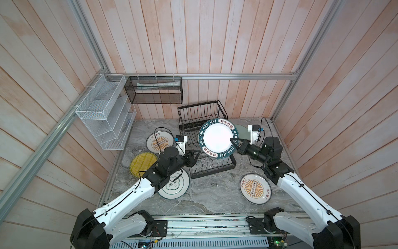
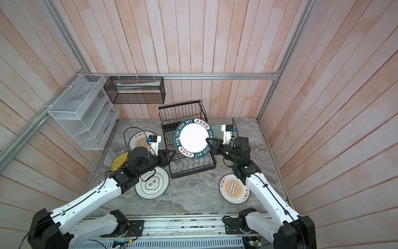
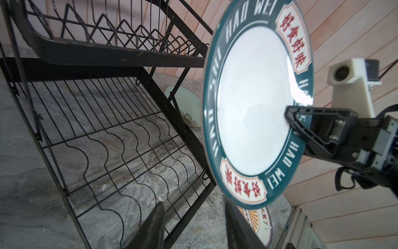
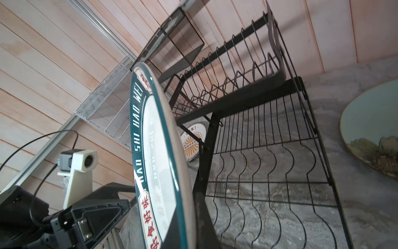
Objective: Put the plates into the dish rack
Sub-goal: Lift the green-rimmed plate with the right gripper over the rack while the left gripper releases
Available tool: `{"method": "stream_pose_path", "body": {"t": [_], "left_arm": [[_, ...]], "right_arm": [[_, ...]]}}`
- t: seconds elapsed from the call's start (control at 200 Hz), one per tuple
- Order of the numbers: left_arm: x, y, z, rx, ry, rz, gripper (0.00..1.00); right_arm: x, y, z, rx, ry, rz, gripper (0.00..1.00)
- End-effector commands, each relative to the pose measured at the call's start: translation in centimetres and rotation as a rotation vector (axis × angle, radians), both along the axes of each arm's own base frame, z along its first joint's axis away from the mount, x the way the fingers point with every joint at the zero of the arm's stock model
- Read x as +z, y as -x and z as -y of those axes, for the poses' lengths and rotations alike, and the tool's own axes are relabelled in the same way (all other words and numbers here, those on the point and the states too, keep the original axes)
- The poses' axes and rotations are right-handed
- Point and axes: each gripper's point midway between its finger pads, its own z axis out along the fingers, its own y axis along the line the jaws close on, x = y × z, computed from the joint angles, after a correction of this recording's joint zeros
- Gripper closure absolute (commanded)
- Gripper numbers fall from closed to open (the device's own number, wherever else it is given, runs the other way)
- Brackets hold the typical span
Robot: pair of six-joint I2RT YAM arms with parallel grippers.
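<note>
1 of 6 plates lifted, 0 racked.
The teal-rimmed, lettered white round plate hangs on edge over the lower tray of the empty black wire 2-tier dish rack, pinched at its right rim by the right gripper. The left gripper, parted and empty, hovers at the tray's left edge. 5 lie flat on the grey marble table: far-left sunburst plate, near-right sunburst plate, yellow ribbed plate, green-ringed plate, mint plate.

Green-ringed plate partly hidden under left arm.
</note>
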Motion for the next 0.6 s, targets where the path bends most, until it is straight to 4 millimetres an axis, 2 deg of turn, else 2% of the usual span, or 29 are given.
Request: {"method": "stream_pose_path", "body": {"t": [0.0,0.195,0.365,0.495,0.595], "left_arm": [[0.5,0.5,-0.8,0.020,-0.032,0.029,0.53],[-0.4,1.4,-1.5,0.020,-0.044,0.014,0.52],[-0.4,1.8,-1.9,0.022,-0.050,0.009,0.52],[-0.2,1.9,-2.0,0.027,-0.044,0.012,0.52],[0.0,2.0,-2.0,0.025,-0.042,0.016,0.52]], "right_arm": [[4.1,-1.7,1.0,-0.084,0.028,0.105,1.00],[8.5,-4.2,2.5,-0.225,0.036,0.192,1.00],[11.8,-5.6,3.5,-0.325,0.027,0.257,1.00],[13.2,-6.9,4.0,-0.427,0.075,0.284,1.00],[13.9,-8.0,3.6,-0.468,0.118,0.296,1.00]]}}
